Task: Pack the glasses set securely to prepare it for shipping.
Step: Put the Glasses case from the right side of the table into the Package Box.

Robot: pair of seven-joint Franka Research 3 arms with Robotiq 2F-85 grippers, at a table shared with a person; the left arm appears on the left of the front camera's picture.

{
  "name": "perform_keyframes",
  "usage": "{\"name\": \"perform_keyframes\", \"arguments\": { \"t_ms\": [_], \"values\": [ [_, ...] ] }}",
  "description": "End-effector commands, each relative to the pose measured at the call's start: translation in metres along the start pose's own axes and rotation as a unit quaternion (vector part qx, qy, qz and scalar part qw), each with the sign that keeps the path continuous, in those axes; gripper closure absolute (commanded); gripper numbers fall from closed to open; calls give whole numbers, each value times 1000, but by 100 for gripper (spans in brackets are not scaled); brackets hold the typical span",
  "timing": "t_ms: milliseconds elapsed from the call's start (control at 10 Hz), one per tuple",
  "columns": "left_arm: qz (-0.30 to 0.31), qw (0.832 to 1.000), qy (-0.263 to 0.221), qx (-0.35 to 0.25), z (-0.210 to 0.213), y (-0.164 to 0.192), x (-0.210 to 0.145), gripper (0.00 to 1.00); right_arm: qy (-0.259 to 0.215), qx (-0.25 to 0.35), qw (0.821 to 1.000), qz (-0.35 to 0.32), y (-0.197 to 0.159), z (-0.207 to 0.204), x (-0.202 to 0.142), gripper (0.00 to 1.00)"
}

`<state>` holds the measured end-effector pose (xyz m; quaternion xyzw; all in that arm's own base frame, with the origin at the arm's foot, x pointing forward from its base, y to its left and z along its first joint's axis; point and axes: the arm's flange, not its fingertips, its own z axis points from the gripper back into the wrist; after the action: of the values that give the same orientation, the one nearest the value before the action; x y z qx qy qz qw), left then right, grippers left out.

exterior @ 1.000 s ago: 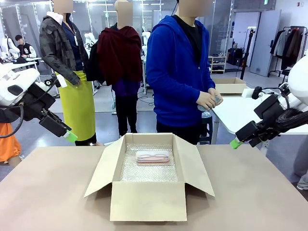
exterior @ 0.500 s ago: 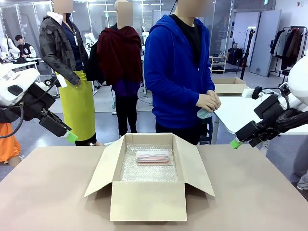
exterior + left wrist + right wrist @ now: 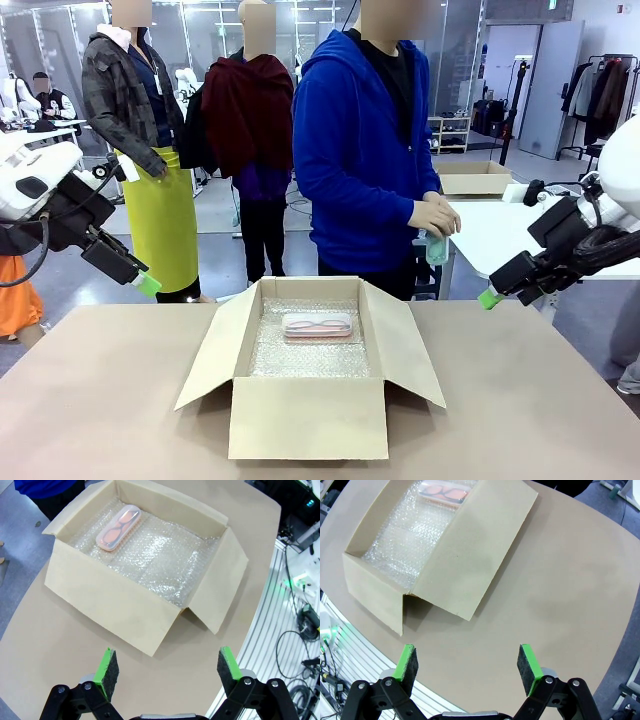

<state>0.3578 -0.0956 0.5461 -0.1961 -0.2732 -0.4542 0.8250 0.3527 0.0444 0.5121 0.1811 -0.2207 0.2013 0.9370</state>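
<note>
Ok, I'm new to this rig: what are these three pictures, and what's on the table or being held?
The machine is two white robot arms, each ending in a black two-finger gripper with green pads. The front view looks across the brown table at a person in a blue hoodie. The other two come from wrist cameras looking down past each gripper's own fingers: the left gripper and the right gripper, both open and holding nothing. On the table stands an open cardboard box lined with bubble wrap; a pale pink glasses case with a see-through top lies on the wrap, toward the far wall. The person's hands hold a small mint-green thing, probably the second case.
</note>
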Motion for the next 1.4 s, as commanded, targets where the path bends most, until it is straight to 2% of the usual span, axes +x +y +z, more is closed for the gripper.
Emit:
{"name": "perform_keyframes", "arguments": {
  "t_ms": [0, 1300],
  "values": [
    [-9, 1000, -8, -8, 2, 2, -1, 0, -4, -3, 1000, 11, -2, -2, 0, 0],
    [-9, 1000, -8, -8, 2, 2, -1, 0, -4, -3, 1000, 11, -2, -2, 0, 0]
  ]
}}
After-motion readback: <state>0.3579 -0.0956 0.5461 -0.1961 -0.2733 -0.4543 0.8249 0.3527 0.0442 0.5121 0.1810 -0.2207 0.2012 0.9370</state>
